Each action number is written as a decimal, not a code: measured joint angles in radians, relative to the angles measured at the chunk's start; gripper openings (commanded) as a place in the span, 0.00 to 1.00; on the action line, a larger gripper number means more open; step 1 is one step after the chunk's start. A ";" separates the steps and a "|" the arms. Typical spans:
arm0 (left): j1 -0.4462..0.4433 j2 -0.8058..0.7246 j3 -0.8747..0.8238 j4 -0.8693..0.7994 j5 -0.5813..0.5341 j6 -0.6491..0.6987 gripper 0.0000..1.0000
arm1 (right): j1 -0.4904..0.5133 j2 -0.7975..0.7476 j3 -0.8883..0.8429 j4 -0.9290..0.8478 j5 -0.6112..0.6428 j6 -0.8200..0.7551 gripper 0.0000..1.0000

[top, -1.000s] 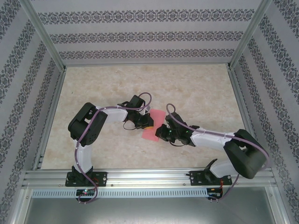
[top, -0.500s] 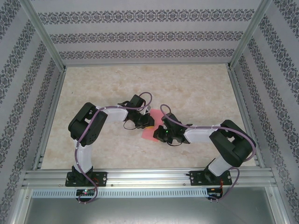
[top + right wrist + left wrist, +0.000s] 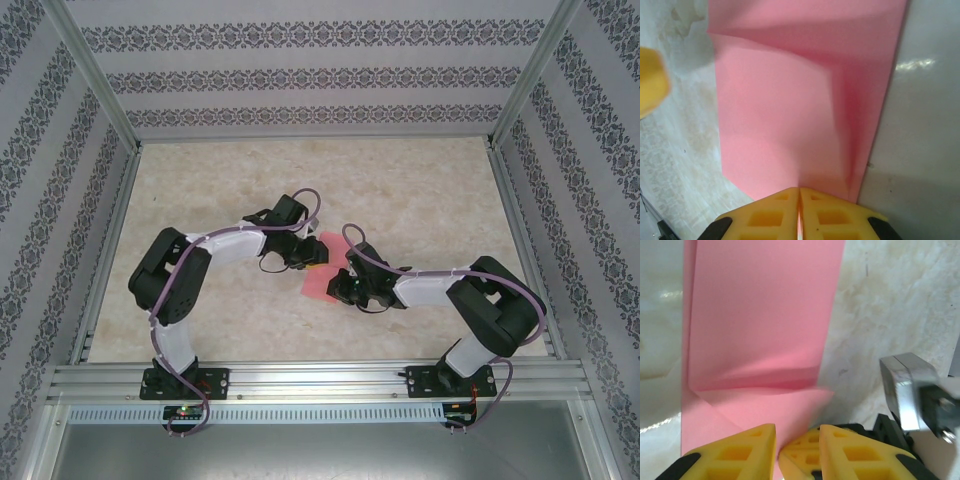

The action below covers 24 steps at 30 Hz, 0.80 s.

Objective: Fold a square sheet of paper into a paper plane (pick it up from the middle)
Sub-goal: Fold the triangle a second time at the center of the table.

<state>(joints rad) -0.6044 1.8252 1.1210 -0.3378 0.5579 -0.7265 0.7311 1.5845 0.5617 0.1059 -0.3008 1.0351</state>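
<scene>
Two arms at sheet | left jaws: slightly parted astride edge of square sheet of paper (image 3: 760,330), not clamping | right jaws: pinched shut on opposite edge | sheet part-folded, mid-worktop (image 3: 420,190) | risk: one-sided hold lets fold spring open, or drags sheet askew

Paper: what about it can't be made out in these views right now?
Top external: creases in the paper, partly covered by both arms and too small.
Left wrist: whether the left gripper pinches the paper; the narrow gap between its fingers runs off the bottom edge.
Right wrist: the paper's near edge, hidden inside the shut right gripper; the far edge is cut off at the top.
</scene>
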 measured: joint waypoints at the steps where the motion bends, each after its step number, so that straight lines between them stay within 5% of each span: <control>1: 0.000 -0.020 -0.013 0.000 -0.005 -0.005 0.31 | 0.000 -0.003 -0.003 0.002 0.003 0.000 0.11; 24: -0.051 -0.015 -0.095 0.118 0.022 -0.114 0.17 | 0.006 -0.048 -0.048 0.011 0.042 -0.001 0.10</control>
<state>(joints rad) -0.6559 1.8099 1.0264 -0.2199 0.5797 -0.8402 0.7376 1.5364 0.5140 0.1165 -0.2588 1.0344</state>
